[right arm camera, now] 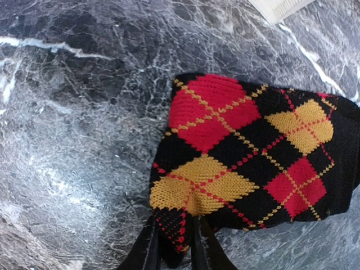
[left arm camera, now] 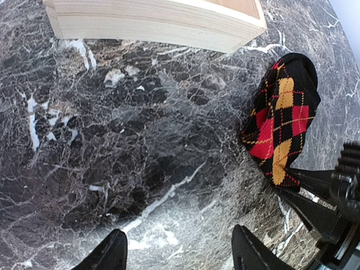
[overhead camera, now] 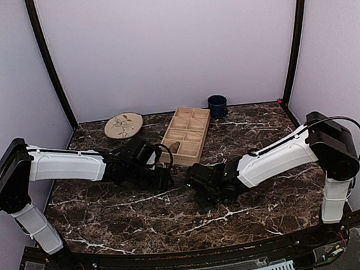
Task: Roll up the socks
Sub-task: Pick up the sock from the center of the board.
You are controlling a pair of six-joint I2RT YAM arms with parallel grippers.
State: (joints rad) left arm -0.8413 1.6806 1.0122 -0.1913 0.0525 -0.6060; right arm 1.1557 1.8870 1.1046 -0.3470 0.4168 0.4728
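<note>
Nearest me, the two arms reach in from the near edge of the dark marbled worktop (overhead camera: 270, 196) and meet about the middle of it, wrists turned towards each other.

The right hand (right arm camera: 174, 246) has its two dark fingers (right arm camera: 147, 250) drawn close together on one end of the argyle sock (right arm camera: 247, 163), and a narrow bit of the black, red and orange knit is pinched between them. The rest of the sock lies on the marble as a short, thick bundle. It looks doubled over on itself, though how many layers there are I cannot tell.

Just beside it, the left hand (left arm camera: 177, 254) is well spread and has nothing in it. Only bare stone shows between its two fingertips. From its wrist view the sock (left arm camera: 281, 118) sits off to one side, clear of these fingers, with the right hand's fingers reaching to the sock's near end.

A little beyond the sock, not touching it, is the corner of a pale wooden tray (overhead camera: 186, 134) divided into compartments and set at a slant on the worktop. I can make out only the argyle sock.

Further back, close to the rear wall, a round patterned plate (overhead camera: 123, 125) lies left of the tray, and a dark blue cup (overhead camera: 217, 105) stands to its right.
</note>
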